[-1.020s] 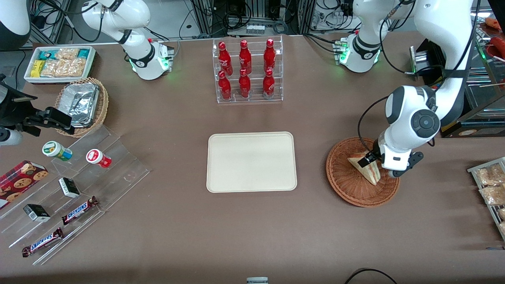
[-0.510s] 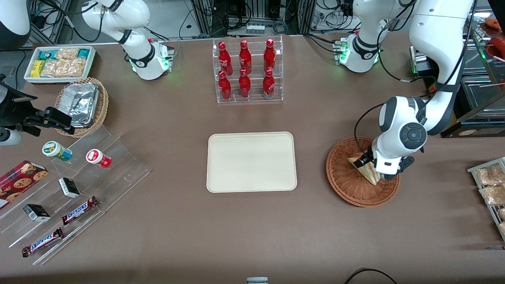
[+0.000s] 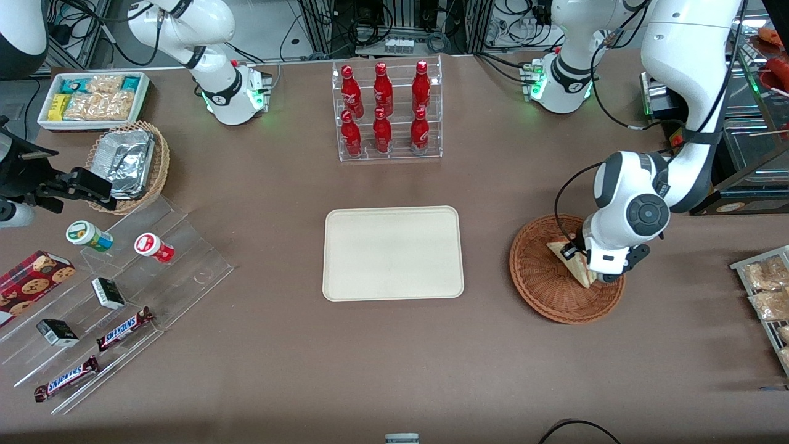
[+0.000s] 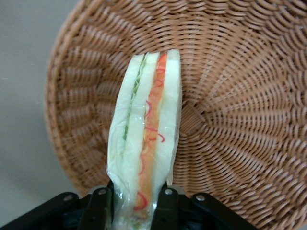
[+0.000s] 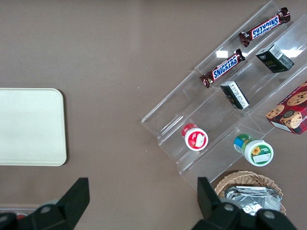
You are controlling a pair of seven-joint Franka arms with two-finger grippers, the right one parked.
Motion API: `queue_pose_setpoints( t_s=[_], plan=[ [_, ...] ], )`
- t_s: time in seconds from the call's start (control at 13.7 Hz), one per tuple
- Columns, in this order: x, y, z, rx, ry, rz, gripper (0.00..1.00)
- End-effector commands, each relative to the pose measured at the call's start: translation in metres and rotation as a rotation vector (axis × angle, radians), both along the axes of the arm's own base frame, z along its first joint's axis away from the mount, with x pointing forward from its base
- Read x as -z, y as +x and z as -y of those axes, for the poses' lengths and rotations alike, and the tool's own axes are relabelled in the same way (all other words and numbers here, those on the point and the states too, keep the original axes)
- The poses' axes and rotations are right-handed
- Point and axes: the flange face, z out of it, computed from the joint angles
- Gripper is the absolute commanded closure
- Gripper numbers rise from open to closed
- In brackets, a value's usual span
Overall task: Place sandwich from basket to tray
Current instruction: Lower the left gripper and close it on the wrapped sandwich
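The sandwich [image 4: 146,139], a white wedge in clear film with green, orange and red filling, stands on edge in the reddish-brown wicker basket [image 4: 240,96]. My gripper [image 4: 136,208] is shut on its wide end, one black finger [image 4: 98,211] pressing each bread face. In the front view the sandwich [image 3: 567,259] shows in the basket [image 3: 542,290] beside the white wrist, and the gripper [image 3: 579,262] is mostly hidden under that wrist. I cannot tell whether the sandwich touches the basket floor. The cream tray [image 3: 392,253] lies bare at mid-table, toward the parked arm's end from the basket.
A clear rack of red bottles [image 3: 387,111] stands farther from the camera than the tray. Toward the parked arm's end are a stepped acrylic stand with snacks [image 3: 111,296], a tan basket of foil trays [image 3: 126,163] and a white snack bin [image 3: 92,98]. A packet rack [image 3: 767,290] sits at the working arm's end.
The wrist shifted a little toward the parked arm's end over the basket. The gripper has come down and closed in on the sandwich.
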Motion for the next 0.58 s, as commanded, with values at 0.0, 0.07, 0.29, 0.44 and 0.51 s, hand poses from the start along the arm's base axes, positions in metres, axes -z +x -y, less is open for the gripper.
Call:
queue_pose_setpoints(
  t_s=[0.0,0.07,0.29,0.44,0.51],
  plan=[
    [-0.033,0.011,0.001,0.019,0.047,-0.026,1.0],
    [-0.042,0.012,0.005,0.03,0.047,-0.027,1.0],
    [-0.065,0.011,0.016,0.119,0.034,-0.038,1.0],
    [-0.071,0.008,0.036,0.216,0.014,-0.057,1.0],
    [-0.072,0.006,0.046,0.243,0.008,-0.061,1.0]
  ],
)
